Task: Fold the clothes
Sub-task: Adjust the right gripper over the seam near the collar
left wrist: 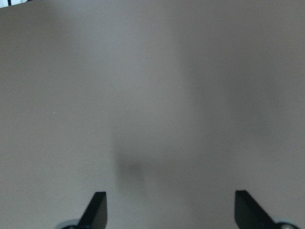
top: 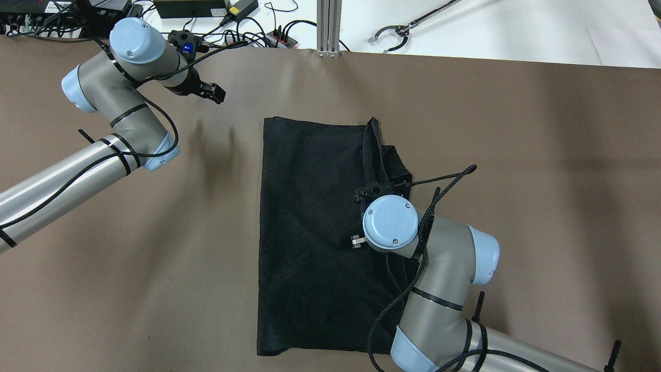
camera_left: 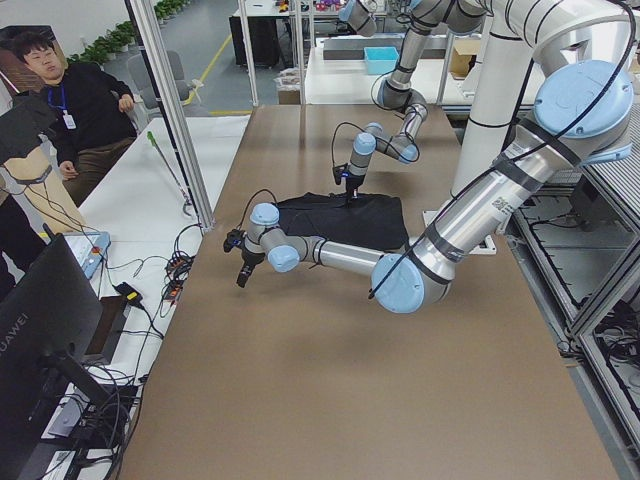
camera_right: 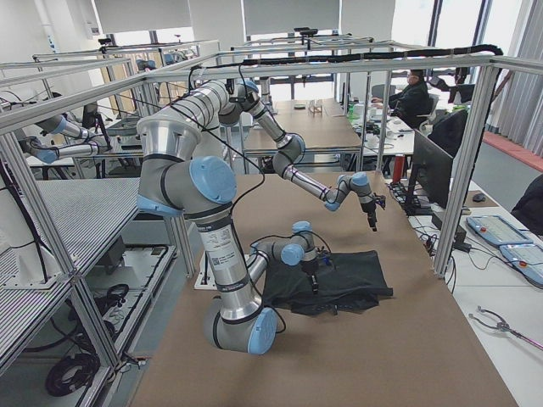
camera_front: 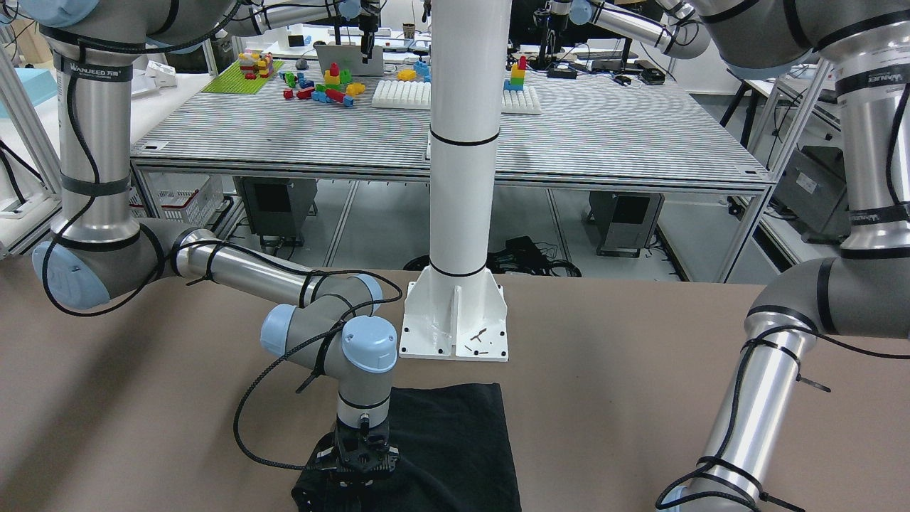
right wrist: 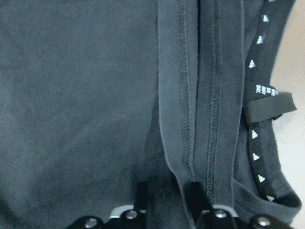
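Observation:
The clothes are one black cloth lying flat at the table's middle. Its right side is bunched, and a hemmed edge is folded over. My right gripper stands straight down on that right part. In the right wrist view its fingers sit close together with a stitched hem of the clothes between them, and the right gripper is closing on the cloth. My left gripper hovers over bare table beyond the cloth's far left corner. Its tips stand wide apart, open and empty.
The white pillar's base is bolted to the table just behind the cloth. Cables and a power strip lie past the far edge, with a metal grabber tool on the white surface. A seated person is beyond the table.

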